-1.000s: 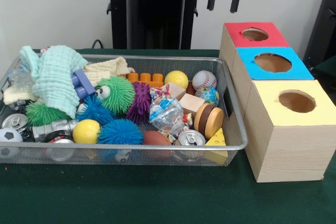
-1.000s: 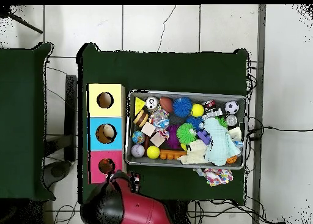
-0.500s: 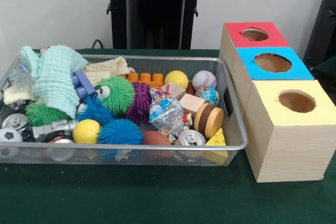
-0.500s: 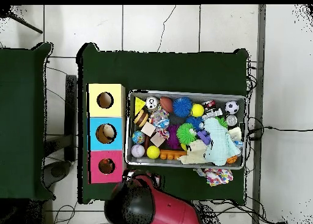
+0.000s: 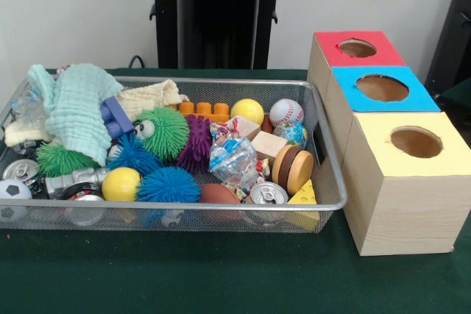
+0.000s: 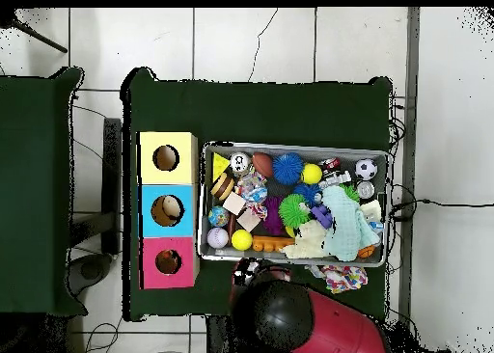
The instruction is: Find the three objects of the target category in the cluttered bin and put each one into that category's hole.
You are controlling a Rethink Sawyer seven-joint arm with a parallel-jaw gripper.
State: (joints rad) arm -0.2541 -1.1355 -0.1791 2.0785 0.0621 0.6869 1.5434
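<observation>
From the front, the bin sits on the green counter, full of toys, and the red-topped box's hole is open beside it, at the far end of the box row. From above, my red arm sits by the bin's edge. My end effector shows a little, but I cannot tell if it is released or clenched.

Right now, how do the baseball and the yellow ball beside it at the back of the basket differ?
The baseball is white with red stitching; the yellow ball is plain, with no markings. In the front view the baseball lies nearer the boxes, with the yellow ball on its other side, next to the orange blocks. Both are round, look similar in size, and lie in the basket.
</observation>
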